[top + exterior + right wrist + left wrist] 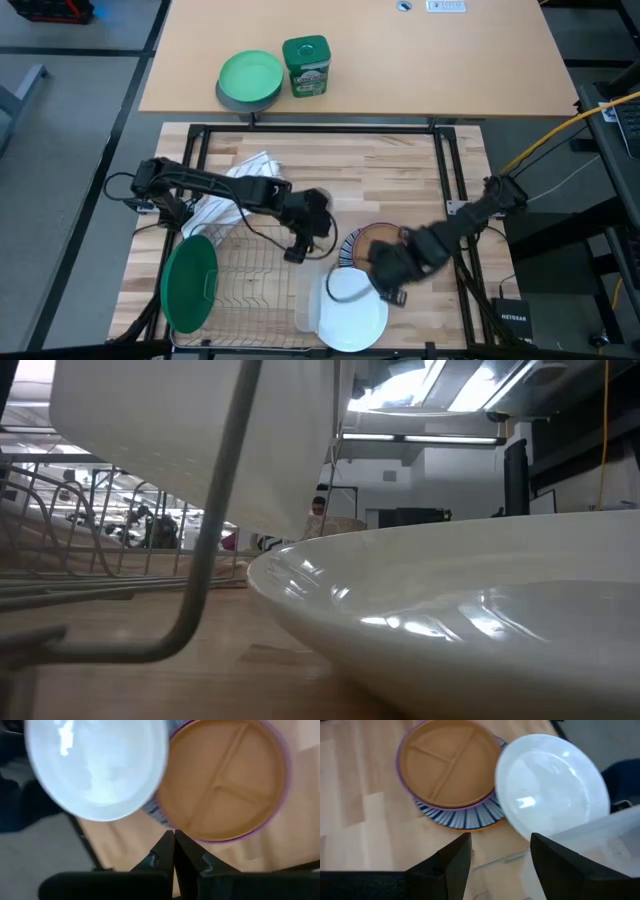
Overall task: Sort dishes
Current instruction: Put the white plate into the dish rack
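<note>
- Nearest the table's front edge, the white plate (352,312) lies flat on the wood, just beside the wire dish rack (250,285); it is plain, glossy and shallow-rimmed, and it fills the low view (470,620). It has not yet been sorted.
- In the rack's left end the large dark green plate (190,283) stands tilted on edge; this one looks placed, so I judge the task only begun, with one plate racked and the others left.
- The right gripper (174,851) hovers above the gap between the white plate and the stack, its fingers pressed together with nothing between them.
- Just behind the white plate sits the stack: the brown plate (447,765) on top, round, with three moulded compartments, over a purple plate (285,775) whose rim only shows, over the blue-and-white striped plate (462,817). A thin orange edge peeps out beneath, probably the orange patterned one, though too little shows to be sure.
- In both wrist views the white plate's rim overlaps the stack's edge; whether they touch I cannot tell.
- The left gripper (497,852) hangs over the rack's right end, pointing towards the stack, fingers half open and empty.
- Farther back, a striped cloth (240,185) lies crumpled on the wood under the left arm.
- Farthest, on the separate table behind, a light green plate (250,76) rests on a grey bowl beside a green tin (305,66).
</note>
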